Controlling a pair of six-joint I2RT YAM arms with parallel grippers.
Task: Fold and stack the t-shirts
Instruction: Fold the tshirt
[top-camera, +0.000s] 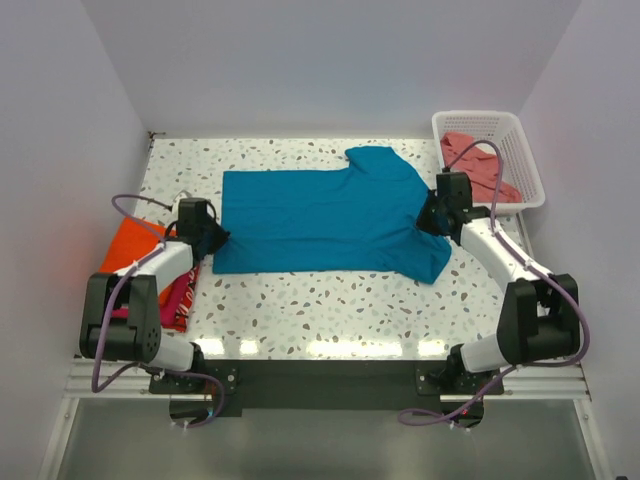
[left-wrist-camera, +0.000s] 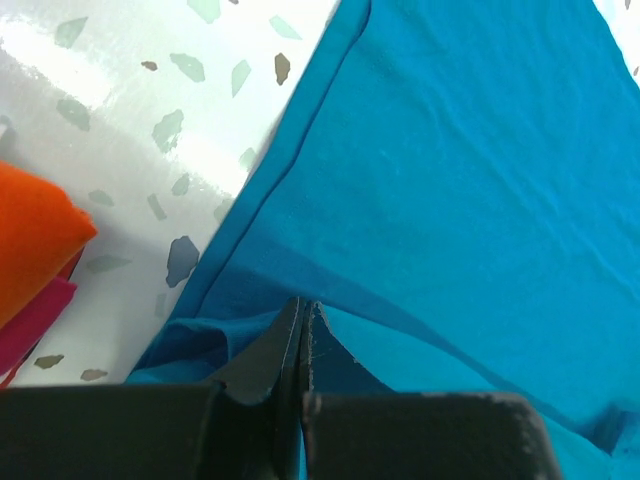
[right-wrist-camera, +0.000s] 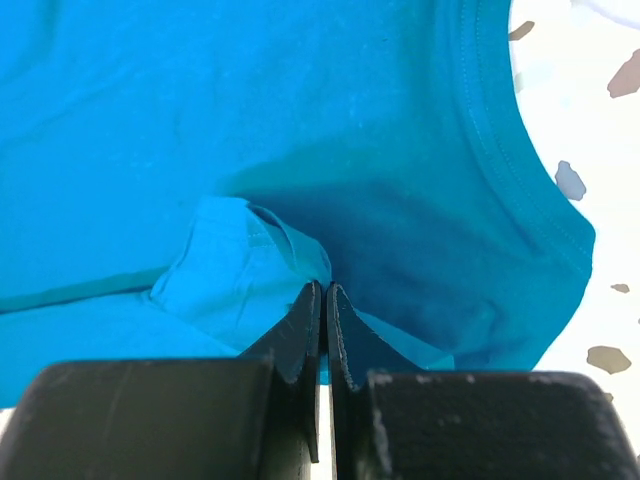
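Observation:
A teal-blue t-shirt (top-camera: 320, 220) lies spread across the middle of the table, hem to the left, collar to the right. My left gripper (top-camera: 211, 240) is shut on its hem corner (left-wrist-camera: 250, 330), cloth pinched between the jaws. At the shirt's right end my right gripper (top-camera: 434, 218) is shut on the cloth near the collar (right-wrist-camera: 500, 140). A folded orange t-shirt (top-camera: 135, 248) sits on a magenta-red one (top-camera: 178, 297) at the left edge; both show in the left wrist view too, orange (left-wrist-camera: 30, 240) above magenta-red (left-wrist-camera: 30, 325). A salmon-pink t-shirt (top-camera: 480, 165) lies in the basket.
A white lattice basket (top-camera: 525, 150) stands at the back right corner of the speckled table (top-camera: 320, 300). White walls close in the left, back and right sides.

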